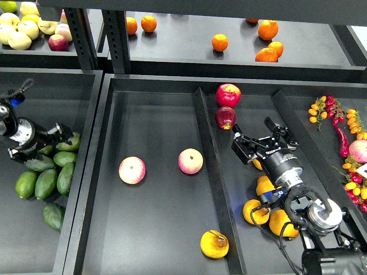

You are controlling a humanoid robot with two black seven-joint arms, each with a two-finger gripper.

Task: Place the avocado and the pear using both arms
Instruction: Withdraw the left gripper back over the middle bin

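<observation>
Hovering: left fingers (64,136) over avocado (40,164), state unclear | right fingers (245,150) wide, pear (214,244) apart

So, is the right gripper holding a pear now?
No, the right gripper is open and empty; the pear lies apart in the middle tray.

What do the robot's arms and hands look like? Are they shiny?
Mostly black. The right hand has two chunky black fingers on a round black wrist with small white lettering, then a shiny silver ring, a blue spot and black cables. The left hand is black too, with a silver band behind it.
</observation>
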